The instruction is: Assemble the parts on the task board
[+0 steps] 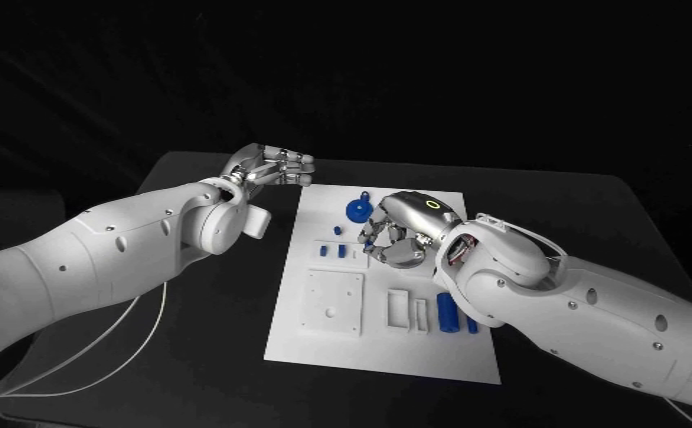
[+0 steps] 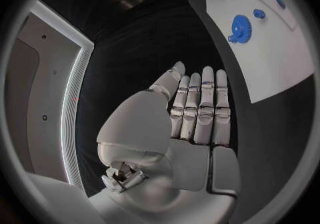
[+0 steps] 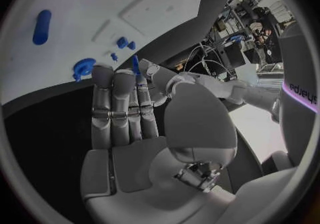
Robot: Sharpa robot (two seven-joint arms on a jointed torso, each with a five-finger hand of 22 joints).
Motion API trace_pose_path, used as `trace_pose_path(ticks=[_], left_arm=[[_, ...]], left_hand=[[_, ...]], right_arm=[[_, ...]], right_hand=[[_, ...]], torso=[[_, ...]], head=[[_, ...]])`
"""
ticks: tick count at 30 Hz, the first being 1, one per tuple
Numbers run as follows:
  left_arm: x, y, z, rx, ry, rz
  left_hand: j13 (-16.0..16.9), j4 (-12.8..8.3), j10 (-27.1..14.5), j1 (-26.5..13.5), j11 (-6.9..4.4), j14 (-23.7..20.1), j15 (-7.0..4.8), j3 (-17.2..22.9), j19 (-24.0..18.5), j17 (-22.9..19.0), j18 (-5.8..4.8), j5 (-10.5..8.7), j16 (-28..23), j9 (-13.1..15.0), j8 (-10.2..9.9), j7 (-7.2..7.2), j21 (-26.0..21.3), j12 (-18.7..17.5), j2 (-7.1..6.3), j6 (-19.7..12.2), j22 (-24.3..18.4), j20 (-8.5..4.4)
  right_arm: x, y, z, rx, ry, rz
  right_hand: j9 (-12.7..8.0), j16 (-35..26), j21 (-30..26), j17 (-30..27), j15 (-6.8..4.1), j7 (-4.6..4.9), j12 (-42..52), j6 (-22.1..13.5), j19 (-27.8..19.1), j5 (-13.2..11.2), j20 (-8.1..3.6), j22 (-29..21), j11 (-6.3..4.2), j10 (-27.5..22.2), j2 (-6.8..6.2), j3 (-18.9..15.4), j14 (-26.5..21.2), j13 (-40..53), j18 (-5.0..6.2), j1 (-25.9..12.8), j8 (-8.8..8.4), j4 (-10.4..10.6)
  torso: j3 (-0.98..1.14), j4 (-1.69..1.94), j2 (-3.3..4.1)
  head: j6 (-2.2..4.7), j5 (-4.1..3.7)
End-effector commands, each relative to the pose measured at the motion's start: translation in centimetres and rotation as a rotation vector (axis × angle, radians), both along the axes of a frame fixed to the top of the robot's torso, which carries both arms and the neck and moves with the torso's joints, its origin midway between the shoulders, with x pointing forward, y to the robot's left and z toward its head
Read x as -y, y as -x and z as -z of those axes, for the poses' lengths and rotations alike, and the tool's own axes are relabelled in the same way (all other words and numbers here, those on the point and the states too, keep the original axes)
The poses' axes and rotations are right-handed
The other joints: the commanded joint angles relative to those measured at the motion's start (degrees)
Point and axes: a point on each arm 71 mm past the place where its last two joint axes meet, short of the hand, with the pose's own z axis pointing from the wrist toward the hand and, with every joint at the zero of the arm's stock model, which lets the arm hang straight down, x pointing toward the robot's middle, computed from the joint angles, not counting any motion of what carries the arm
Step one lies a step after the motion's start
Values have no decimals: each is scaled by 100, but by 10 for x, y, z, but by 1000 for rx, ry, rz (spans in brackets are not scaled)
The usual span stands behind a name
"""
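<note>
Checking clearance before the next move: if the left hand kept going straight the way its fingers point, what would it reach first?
Probably bare black table; the left hand points past the task board edge. Depth is unclear.

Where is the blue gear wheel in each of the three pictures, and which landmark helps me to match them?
Head view: the blue gear wheel lies near the far end of the white board, just left of the right hand.
Left wrist view: gear wheel at upper right, on the board, beyond the left hand.
Right wrist view: gear wheel at left, just beyond the fingertips.
Shared landmark: the white board.
</note>
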Motion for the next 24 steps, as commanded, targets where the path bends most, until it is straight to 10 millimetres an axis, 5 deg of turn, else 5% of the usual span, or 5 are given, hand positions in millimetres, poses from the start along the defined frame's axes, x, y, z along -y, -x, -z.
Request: trace_pose_path(ticks=[1,11,24], left_arm=[[3,-3,0,45,1,-36],[17,-5,4,50,5,-21],[31,-5,4,50,11,0]], left_hand=[[-7,38,-36,-31,-7,-41,1,10,-8,-9,55,22,-19,7,-9,-5,30,-31,7,-11,-9,47],[-7,52,-37,-35,-6,-47,3,13,-14,-10,56,26,-19,8,-8,-5,31,-30,10,-10,-20,51],[-7,72,-46,-33,-3,-62,9,23,-17,-11,58,28,-22,6,-11,-2,32,-31,6,-21,-50,57]], right_arm=[[-10,5,7,43,53,-37],[-26,13,29,36,97,-64],[-34,13,44,45,128,-45]], right_hand=[[7,22,-12,-8,-47,15,31,28,180,11,-26,5,-56,90,40,-6,-6,15,65,35,36,-1],[7,29,-32,-27,-45,15,32,26,185,-122,-26,31,-53,86,44,43,-9,16,59,47,36,-19],[7,74,281,-49,-46,13,31,32,212,-162,-27,241,-54,89,34,79,-14,15,42,49,35,-14]], torso=[[-69,0,-65],[-120,-10,-97],[-118,-13,-93]], head=[[-63,151],[-174,393],[-274,598]])
